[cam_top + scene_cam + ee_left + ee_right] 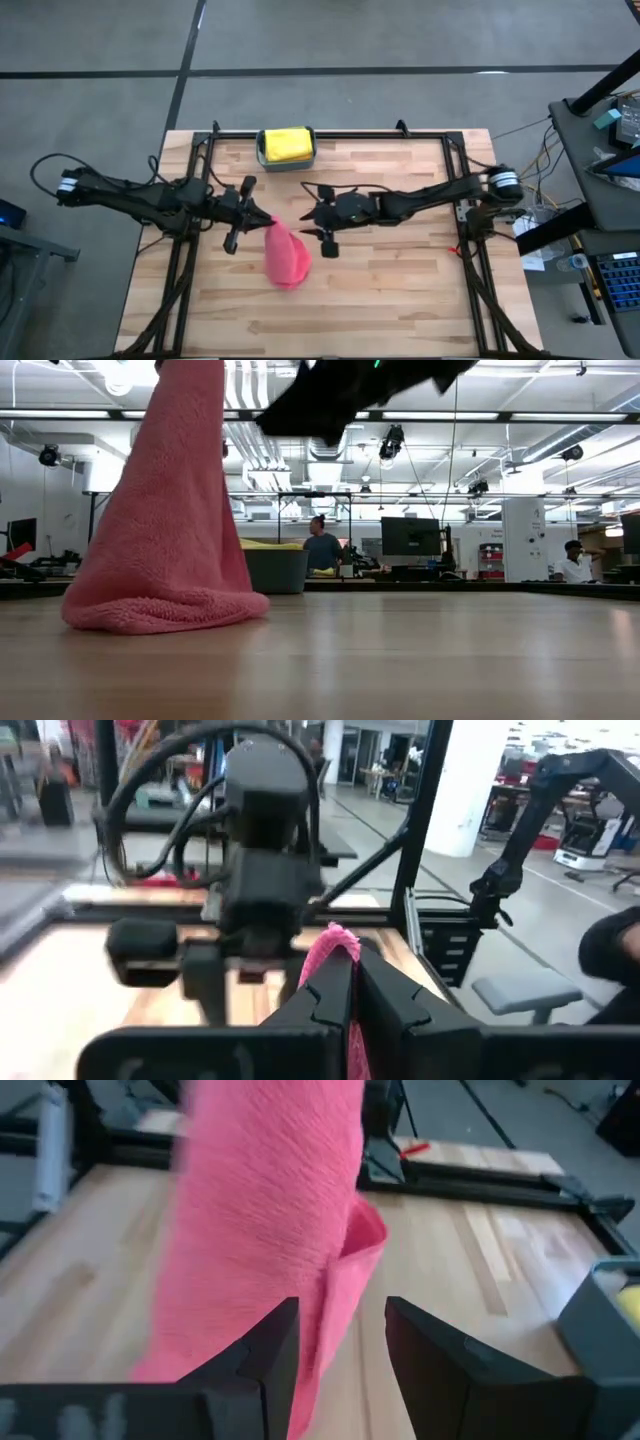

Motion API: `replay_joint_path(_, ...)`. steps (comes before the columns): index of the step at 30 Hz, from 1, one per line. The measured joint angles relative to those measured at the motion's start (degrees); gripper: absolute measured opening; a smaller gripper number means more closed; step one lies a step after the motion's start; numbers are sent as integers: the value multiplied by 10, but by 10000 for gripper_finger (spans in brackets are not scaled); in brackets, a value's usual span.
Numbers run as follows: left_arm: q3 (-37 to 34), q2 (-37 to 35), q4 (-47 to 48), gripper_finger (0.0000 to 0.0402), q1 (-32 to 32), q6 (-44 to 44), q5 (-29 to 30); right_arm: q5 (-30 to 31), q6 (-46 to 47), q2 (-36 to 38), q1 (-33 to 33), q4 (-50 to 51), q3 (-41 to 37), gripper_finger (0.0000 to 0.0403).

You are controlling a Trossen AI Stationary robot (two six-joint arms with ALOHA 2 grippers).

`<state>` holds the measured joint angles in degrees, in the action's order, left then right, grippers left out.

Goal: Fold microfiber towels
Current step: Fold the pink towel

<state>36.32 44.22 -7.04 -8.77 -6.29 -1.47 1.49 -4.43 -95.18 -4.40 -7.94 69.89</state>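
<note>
Pink towel hanging from my left pincer, free edge just ahead of my right one.

My left pincer (pixel 262 217) is clamped tight on the top corner of the soft pink microfiber towel (pixel 286 256), which hangs long-axis downward with its lower end bunched on the wooden table (pixel 400 290). My right pincer (pixel 312 214) waits just beside it, fingers (pixel 270 1355) partly apart and empty, with the towel's hanging edge lying between them. I judge the right arm nearer that loose edge, so it should close there. A yellow towel (pixel 286 143) sits in the teal bin (pixel 262 159) at the table's far edge.
</note>
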Motion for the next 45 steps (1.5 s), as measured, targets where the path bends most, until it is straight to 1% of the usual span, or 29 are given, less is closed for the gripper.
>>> replay_joint_path(5,-1,-3,30,0,-6,-52,-32,1,9,-70,4,-65,0,141)
replay_joint_path(11,-1,-8,140,0,-29,-154,-38,2,16,-132,8,-143,0,139)
replay_joint_path(14,-1,-4,189,0,-42,-211,-35,0,20,-152,7,-152,8,128)
replay_joint_path(17,-1,3,259,0,-51,-240,-23,-1,24,-172,6,-152,20,113)
replay_joint_path(20,-1,20,320,0,-52,-269,-2,-4,60,-193,7,-149,42,104)
replay_joint_path(22,-2,37,338,0,-51,-278,3,-31,82,-206,10,-148,61,105)
replay_joint_path(25,-2,59,355,0,-52,-279,-4,-61,97,-231,12,-131,97,120)
replay_joint_path(29,-1,85,385,0,-52,-281,-29,-61,84,-273,13,-78,152,147)
replay_joint_path(35,-1,104,404,0,-57,-281,-57,-51,27,-327,16,3,232,173)
replay_joint_path(39,1,98,420,0,-57,-281,-59,14,2,-353,20,48,279,173)
replay_joint_path(45,1,81,436,0,-59,-294,-60,21,-16,-371,27,87,329,153)
